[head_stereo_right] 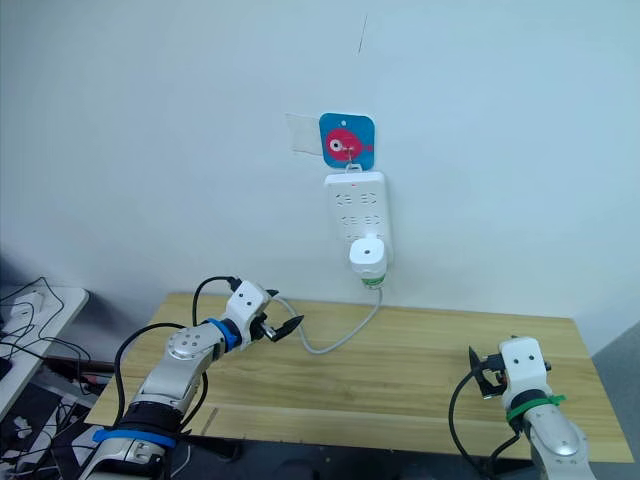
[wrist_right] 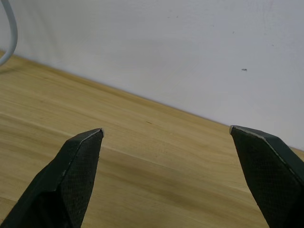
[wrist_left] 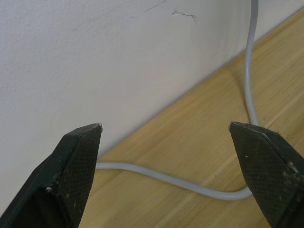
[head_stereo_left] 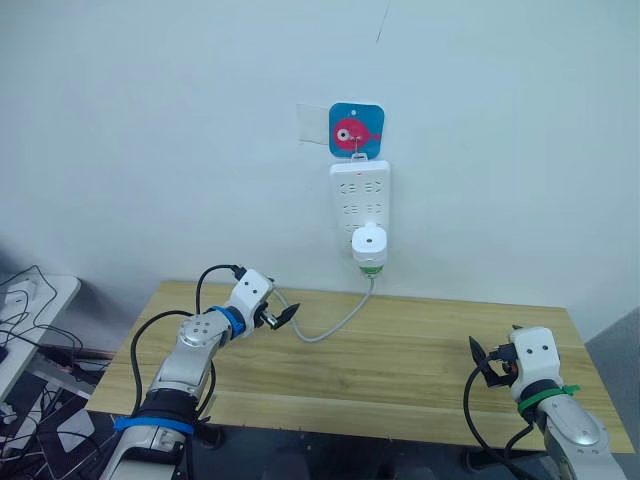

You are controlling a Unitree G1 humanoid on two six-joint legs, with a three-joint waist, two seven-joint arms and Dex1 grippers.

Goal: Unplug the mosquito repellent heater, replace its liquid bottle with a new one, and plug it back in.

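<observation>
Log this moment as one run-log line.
small white rounded plastic mosquito repellent heater: plugged into white wall power strip | left gripper: open | right gripper: open

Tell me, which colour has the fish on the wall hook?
Pink, on a blue square wall hook; clearest in the left eye view.

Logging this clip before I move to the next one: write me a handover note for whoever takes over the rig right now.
Left gripper: jaws open, empty, low over the wooden table near the grey cable.
Right gripper: jaws open, empty, over the table's right end.
Mosquito repellent heater: plugged into the bottom of the white power strip hanging on the wall, with its bottle fitted underneath.
Done: nothing yet.
Left: unplug the heater, replace the bottle, plug it back in. I can't spot a new bottle on the table.
</observation>
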